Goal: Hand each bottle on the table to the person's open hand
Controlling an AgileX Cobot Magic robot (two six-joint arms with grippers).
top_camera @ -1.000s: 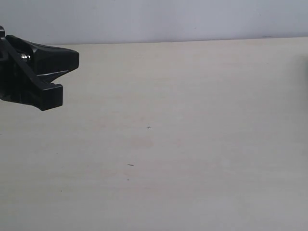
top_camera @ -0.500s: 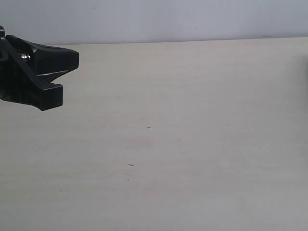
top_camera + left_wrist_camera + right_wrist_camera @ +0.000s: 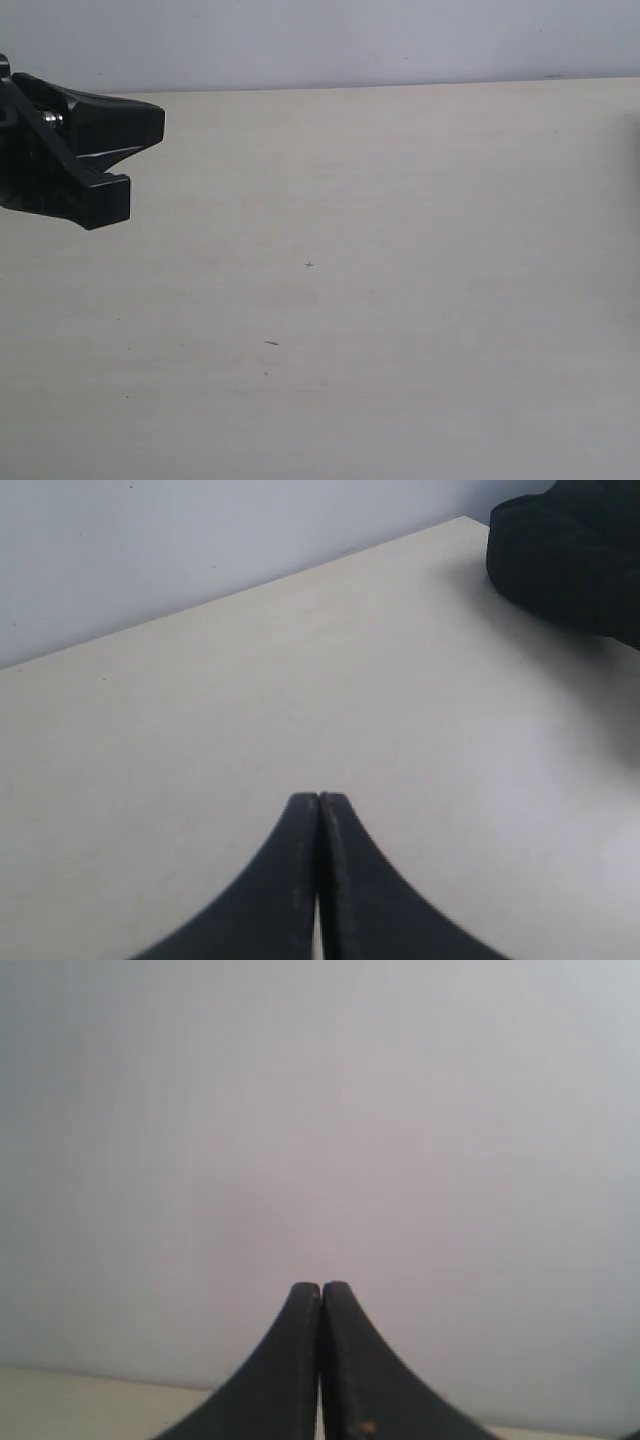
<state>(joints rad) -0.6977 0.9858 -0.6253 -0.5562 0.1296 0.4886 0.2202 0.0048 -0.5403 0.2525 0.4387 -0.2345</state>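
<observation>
- The left claw (image 3: 319, 800) was pressed together and pinched nothing, poised over bare worktop (image 3: 400, 300).
- The right claw (image 3: 321, 1288) was likewise pressed together with nothing in it, aimed at the pale wall (image 3: 320, 1110), with only a strip of worktop beneath it.
- Across the worktop lay a few tiny dark specks (image 3: 271, 343) and nothing else; no bottle showed in any view, nor did a person's hand.
- Beyond the left claw, a dark bulky shape (image 3: 570, 560) sat near the far edge; what it was could not be told.
- Judged from this, either every bottle had already been handed over or none had been set out; the pictures could not settle which.
</observation>
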